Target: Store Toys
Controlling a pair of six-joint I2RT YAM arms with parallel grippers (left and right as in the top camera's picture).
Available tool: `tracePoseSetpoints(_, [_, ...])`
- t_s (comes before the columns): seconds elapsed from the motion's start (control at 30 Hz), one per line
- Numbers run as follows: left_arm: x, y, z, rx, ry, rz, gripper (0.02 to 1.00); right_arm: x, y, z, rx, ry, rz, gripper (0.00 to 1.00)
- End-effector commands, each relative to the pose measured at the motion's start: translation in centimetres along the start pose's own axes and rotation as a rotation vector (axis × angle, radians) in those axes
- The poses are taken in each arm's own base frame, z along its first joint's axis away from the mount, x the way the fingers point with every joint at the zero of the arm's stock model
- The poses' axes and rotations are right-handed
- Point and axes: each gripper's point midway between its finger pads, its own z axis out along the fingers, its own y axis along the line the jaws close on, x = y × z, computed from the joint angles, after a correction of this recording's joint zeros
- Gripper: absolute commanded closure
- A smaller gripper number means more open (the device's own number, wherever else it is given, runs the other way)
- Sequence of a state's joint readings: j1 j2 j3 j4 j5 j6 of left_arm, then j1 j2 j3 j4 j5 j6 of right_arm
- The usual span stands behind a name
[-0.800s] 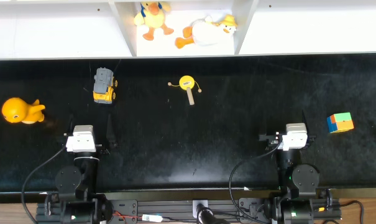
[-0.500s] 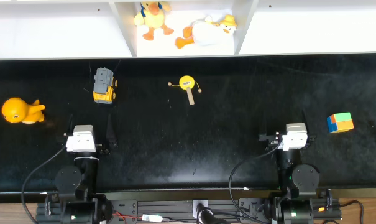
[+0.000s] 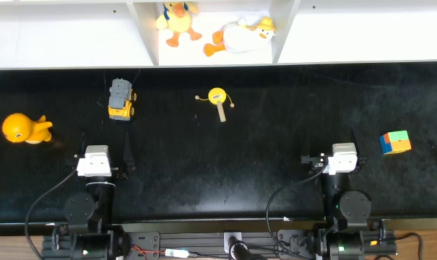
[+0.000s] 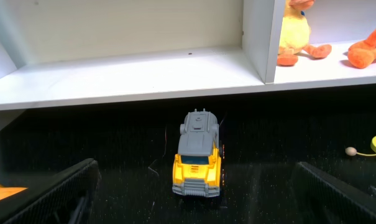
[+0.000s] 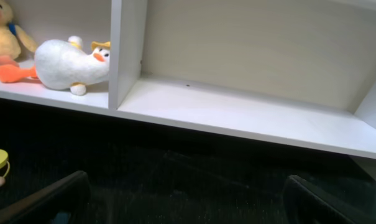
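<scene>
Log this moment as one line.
left gripper: open, facing toy truck | right gripper: open | shelf: yellow plush duck, white plush duck | table: toy truck, orange duck, rattle, cube

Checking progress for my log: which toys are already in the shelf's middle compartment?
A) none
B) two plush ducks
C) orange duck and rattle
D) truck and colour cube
B: a yellow plush duck and a white plush duck lie inside the shelf's middle compartment.
</scene>
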State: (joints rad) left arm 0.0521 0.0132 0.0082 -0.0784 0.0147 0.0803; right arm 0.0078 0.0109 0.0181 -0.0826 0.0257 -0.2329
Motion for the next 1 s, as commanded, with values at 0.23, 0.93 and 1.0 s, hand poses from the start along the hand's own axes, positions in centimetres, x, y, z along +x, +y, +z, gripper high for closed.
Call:
tracePoseSetpoints(0.23, [-0.2, -0.2, -0.1, 0.013, -0.008, -0.01, 0.02, 0.3, 0.2, 0.0, -0.006, 0.0, 0.0, 0.007])
tracePoseSetpoints(0.93, [0.0, 0.7, -0.1, -0.044, 0.001, 0.043, 0.02, 0.3, 0.2, 0.0, -0.006, 0.0, 0.0, 0.007])
tracePoseSetpoints(1.0, [0.0, 1.3, -0.1, -0.078, 0.003, 0.091, 0.02, 0.4, 0.2, 0.0, -0.006, 0.001, 0.0, 0.005])
